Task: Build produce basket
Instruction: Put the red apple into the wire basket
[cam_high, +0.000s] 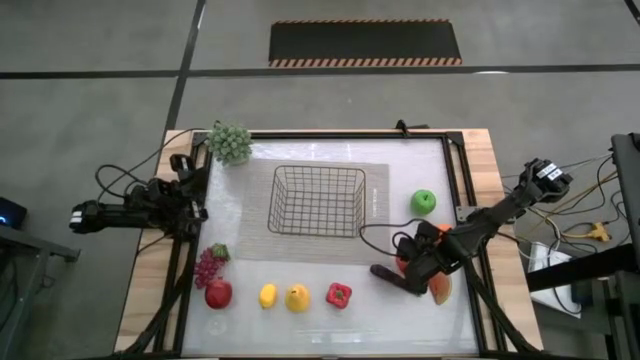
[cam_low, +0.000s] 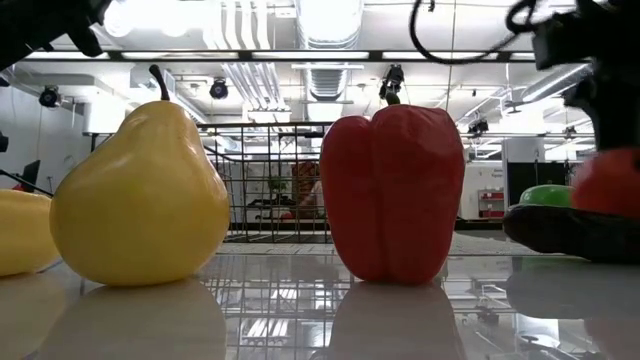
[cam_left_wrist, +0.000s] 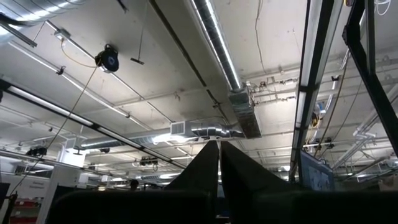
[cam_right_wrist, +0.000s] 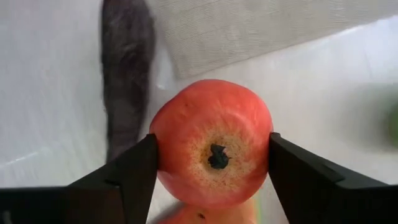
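Your right gripper (cam_right_wrist: 211, 168) is clamped on a red apple (cam_right_wrist: 211, 140) near the table's right edge, stem end facing the wrist, so it's held square for carrying. Basket (cam_high: 318, 200) sits mid-table, empty. Left gripper (cam_left_wrist: 219, 186) is parked pinched together at the left edge.

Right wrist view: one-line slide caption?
Right gripper fingers closed on a red apple above the white table.

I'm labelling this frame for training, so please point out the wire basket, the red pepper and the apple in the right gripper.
basket (cam_high: 318, 200): high view, on its mesh floor.
red pepper (cam_low: 394, 190): low view, middle of its front face.
apple (cam_right_wrist: 212, 138): right wrist view, red skin above the stem dimple.
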